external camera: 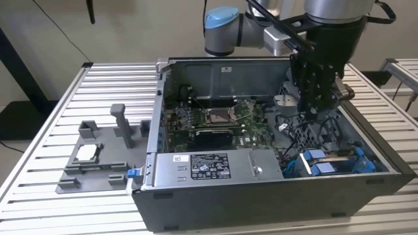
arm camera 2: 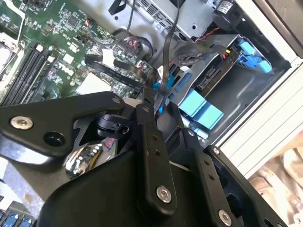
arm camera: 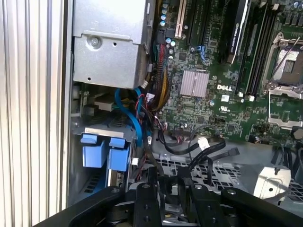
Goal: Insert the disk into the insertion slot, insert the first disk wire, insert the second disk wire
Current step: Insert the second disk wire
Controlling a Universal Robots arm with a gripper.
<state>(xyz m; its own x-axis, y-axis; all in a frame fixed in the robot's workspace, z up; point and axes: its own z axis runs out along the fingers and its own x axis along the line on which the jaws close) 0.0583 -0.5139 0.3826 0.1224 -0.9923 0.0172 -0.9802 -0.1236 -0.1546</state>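
An open computer case (external camera: 261,196) lies on a slatted table (external camera: 98,78). In the case's front corner, at the exterior view's right, the disk (external camera: 324,168) sits in the insertion slot (arm camera: 78,130). The gripper (external camera: 312,113) hangs inside the case near it, among loose black wires (arm camera: 208,149); whether it grips one cannot be told. Likely risks: snagging those wires, or a misaligned plug missing the disk's socket.

gripper (external camera: 312,113): matt black metal | table (external camera: 39,147): ribbed bare metal (dull sheen) | disk (external camera: 321,168): blue plastic frame
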